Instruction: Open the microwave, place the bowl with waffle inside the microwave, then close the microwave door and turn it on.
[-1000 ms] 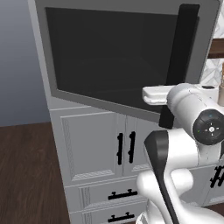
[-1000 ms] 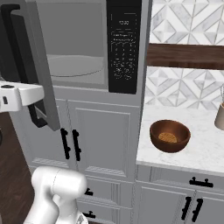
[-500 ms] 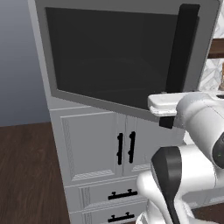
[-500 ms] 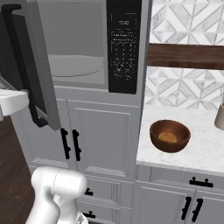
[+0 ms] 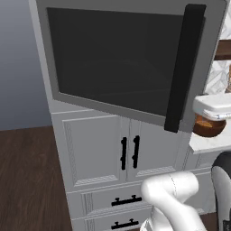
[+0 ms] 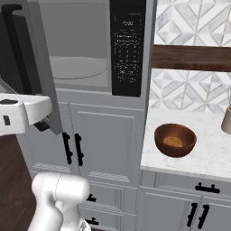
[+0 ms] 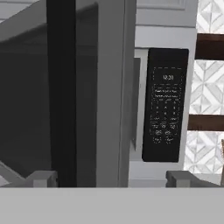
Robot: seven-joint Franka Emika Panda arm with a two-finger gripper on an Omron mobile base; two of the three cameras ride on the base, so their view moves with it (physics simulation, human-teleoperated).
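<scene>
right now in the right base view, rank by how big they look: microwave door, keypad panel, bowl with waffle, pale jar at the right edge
1. microwave door, though it swings toward the camera, so nearness inflates it
2. keypad panel
3. bowl with waffle
4. pale jar, cut off by the frame edge, so its full size is unsure

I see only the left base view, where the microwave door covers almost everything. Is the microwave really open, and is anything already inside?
Observer: Yes. In the right base view the microwave door is swung out to the left, and the microwave cavity holds just its round turntable.
Operator: Where is the bowl with waffle, then?
Observer: On the marble counter to the right of the microwave, upright, the waffle piece inside; the bowl with waffle is apart from the pale jar at the far right.
Operator: Does the gripper hold the door handle?
Observer: No. In the hand view the gripper is open, its fingertips apart, and the black handle rises beyond them, ungripped.
</scene>
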